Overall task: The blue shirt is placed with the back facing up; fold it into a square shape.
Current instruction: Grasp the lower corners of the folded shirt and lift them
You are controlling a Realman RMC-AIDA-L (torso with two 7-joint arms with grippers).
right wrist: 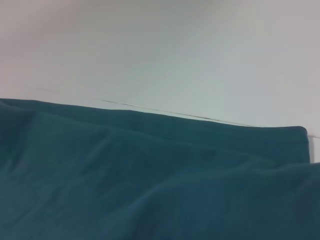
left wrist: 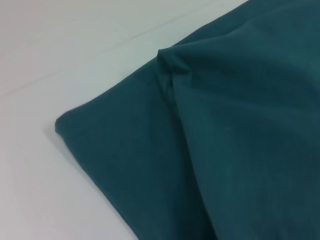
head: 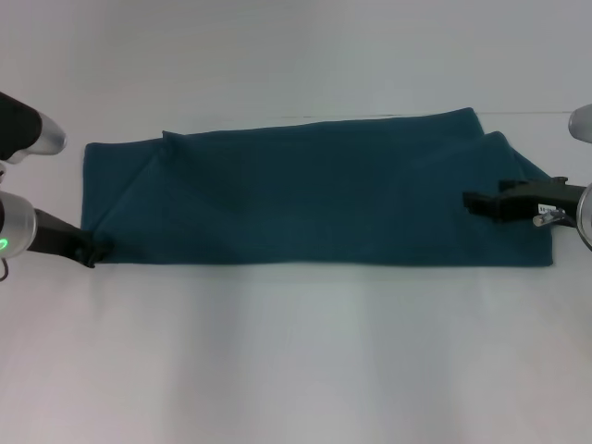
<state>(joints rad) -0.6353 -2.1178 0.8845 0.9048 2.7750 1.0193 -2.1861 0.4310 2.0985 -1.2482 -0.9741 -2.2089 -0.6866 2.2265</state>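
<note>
Blue shirt (head: 314, 194) lies flat on the white worktop (head: 296, 361), folded into a long band running left to right, plain side up. Left tool (head: 92, 250) sits at the shirt's near-left corner, touching the cloth edge; cannot tell its grip. Right tool (head: 476, 202) is over the shirt's right end; it is part open.

The whole blue shirt (head: 314, 190) on the white worktop (head: 296, 361) is taken in by the head view, aimed forward and down from above. The left wrist view is held close over the shirt's left-end corner; the right wrist view is set low and near its right end, facing across the far edge. The shirt is shared by all three views.
</note>
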